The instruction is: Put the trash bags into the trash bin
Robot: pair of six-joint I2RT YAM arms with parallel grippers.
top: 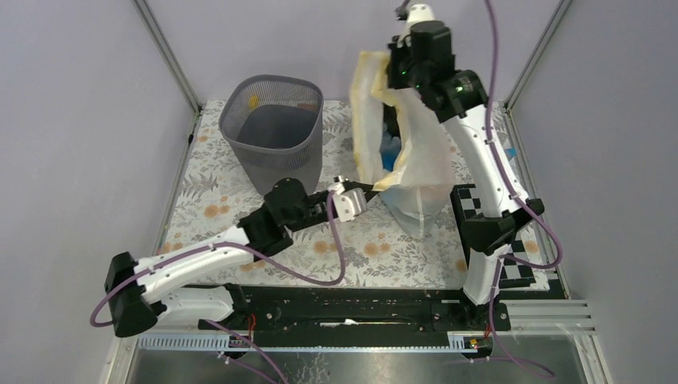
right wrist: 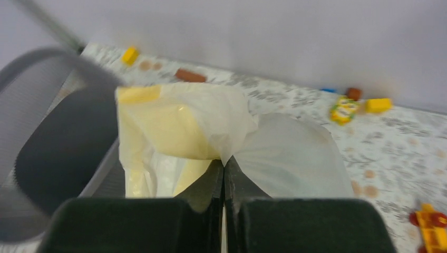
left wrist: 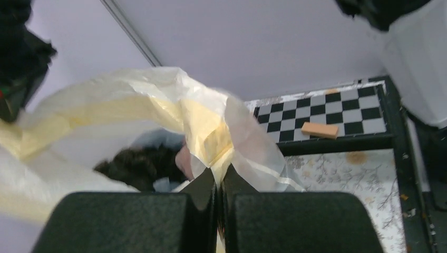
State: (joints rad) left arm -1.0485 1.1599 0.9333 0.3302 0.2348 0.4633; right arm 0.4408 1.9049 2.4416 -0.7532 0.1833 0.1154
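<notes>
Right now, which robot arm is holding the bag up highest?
The right end effector pinches the top of the clear yellow-banded bag, high above the table; the left end effector grips that bag a little lower.

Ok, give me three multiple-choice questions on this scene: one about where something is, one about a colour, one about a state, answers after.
1. In the top view, where does the mesh bin stand relative to the clear bag?
A. to its left
B. to its right
C. directly under it

2. What colour is the band at the bag's mouth?
A. blue
B. green
C. cream-yellow

3. What is the right gripper doing?
A. hanging open over the bin
B. pinching the bag's film, shut
C. lying open on the table

Answers:
1 A, the bin is left of the lifted bag, clear of it.
2 C, both wrist views show a pale yellow strip.
3 B, the right wrist view shows its jaws closed together on the film.
</notes>
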